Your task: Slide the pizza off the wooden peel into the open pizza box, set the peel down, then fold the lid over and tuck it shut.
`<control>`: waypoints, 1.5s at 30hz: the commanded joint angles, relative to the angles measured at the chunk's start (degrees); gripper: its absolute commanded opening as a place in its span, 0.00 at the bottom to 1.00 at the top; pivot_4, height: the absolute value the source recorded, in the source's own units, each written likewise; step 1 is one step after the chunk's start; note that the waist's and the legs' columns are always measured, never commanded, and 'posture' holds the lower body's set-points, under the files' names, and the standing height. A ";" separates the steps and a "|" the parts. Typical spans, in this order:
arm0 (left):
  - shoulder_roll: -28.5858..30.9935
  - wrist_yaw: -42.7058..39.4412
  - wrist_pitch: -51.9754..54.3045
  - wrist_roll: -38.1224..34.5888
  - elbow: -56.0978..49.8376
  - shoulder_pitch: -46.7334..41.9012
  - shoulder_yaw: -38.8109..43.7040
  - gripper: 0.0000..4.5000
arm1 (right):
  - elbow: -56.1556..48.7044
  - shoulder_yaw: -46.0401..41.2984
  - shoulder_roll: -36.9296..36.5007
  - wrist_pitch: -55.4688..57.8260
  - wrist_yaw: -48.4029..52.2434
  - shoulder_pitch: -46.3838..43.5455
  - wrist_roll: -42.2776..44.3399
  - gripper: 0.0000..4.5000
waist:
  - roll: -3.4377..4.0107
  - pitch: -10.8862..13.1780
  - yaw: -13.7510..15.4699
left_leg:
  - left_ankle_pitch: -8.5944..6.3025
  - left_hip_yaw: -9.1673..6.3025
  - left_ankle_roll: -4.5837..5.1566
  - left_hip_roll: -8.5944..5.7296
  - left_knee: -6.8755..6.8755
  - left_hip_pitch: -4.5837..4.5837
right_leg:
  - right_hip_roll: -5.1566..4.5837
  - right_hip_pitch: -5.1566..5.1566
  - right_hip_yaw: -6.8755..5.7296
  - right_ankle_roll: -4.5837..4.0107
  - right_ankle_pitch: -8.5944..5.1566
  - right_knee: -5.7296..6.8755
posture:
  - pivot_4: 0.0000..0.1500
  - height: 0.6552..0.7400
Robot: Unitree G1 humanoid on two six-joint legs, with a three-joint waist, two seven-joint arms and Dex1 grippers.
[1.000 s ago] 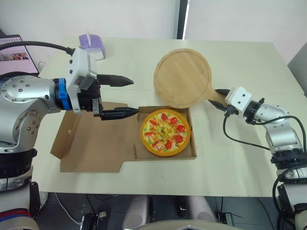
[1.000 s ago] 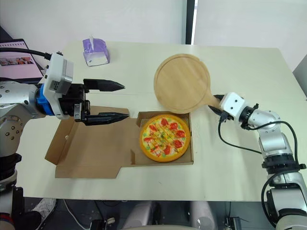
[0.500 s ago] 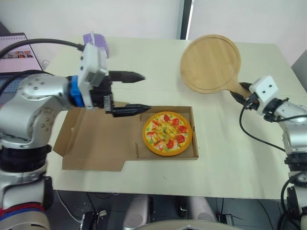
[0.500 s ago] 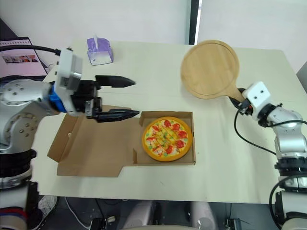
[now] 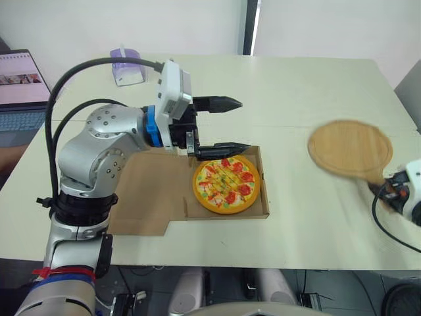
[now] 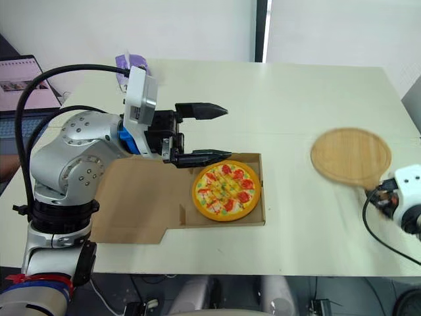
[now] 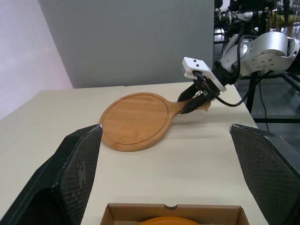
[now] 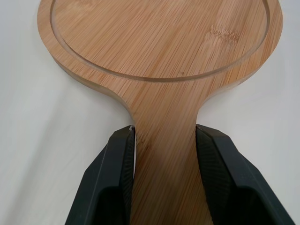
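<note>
Pizza point(image 5: 226, 185) in pizza box point(image 5: 227, 214), lid point(image 5: 150, 197) lying flat left of box. Peel point(image 5: 350, 147) well right of box, low over table point(image 5: 296, 99), maybe touching, blurred. Right gripper point(image 8: 165, 133) pinches handle point(image 8: 165, 178): lower level, then release. Left gripper point(image 5: 243, 124) spread, above box's back-left edge.

both eye views look down on the pizza box point(image 5: 148, 201) and table point(image 5: 296, 85). the left wrist view faces low across the box toward the peel point(image 7: 136, 119); the right wrist view sits close over it.
</note>
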 commanded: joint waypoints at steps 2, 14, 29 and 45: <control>-0.05 -2.00 -0.53 -0.78 -0.33 -0.21 -0.38 1.00 | -8.14 -5.23 2.02 9.40 -1.85 0.25 5.25 0.36 | 0.00 0.00 -0.05 | 0.00 -0.01 0.00 0.01 0.00 0.01 | 0.04 0.05 0.00 0.01 0.00 -0.01 | 1.00 1.00; -0.07 -2.71 0.02 -0.84 -0.89 0.02 -0.41 1.00 | -9.07 -4.68 3.52 10.16 -4.93 2.34 6.43 0.71 | 0.01 -0.01 0.03 | 0.07 -0.06 -0.12 -0.01 0.00 0.03 | 0.07 0.05 -0.04 0.02 -0.01 -0.05 | 1.00 1.00; 5.72 9.36 9.60 -6.56 -10.55 10.20 10.40 1.00 | 2.20 10.07 -5.69 -7.09 2.76 -22.40 7.04 1.00 | -0.03 0.01 -0.26 | 0.05 -0.10 -0.09 0.04 0.00 0.05 | 0.09 0.02 -0.08 0.00 -0.01 -0.08 | 1.00 1.00; -5.05 45.78 14.51 -44.79 -31.06 66.60 39.82 1.00 | 8.97 34.08 6.39 -18.09 19.32 -46.76 11.10 1.00 | -0.11 0.02 0.10 | 0.04 -0.22 -0.09 0.06 -0.01 0.03 | -0.08 -0.05 -0.17 -0.05 0.00 -0.13 | 1.00 1.00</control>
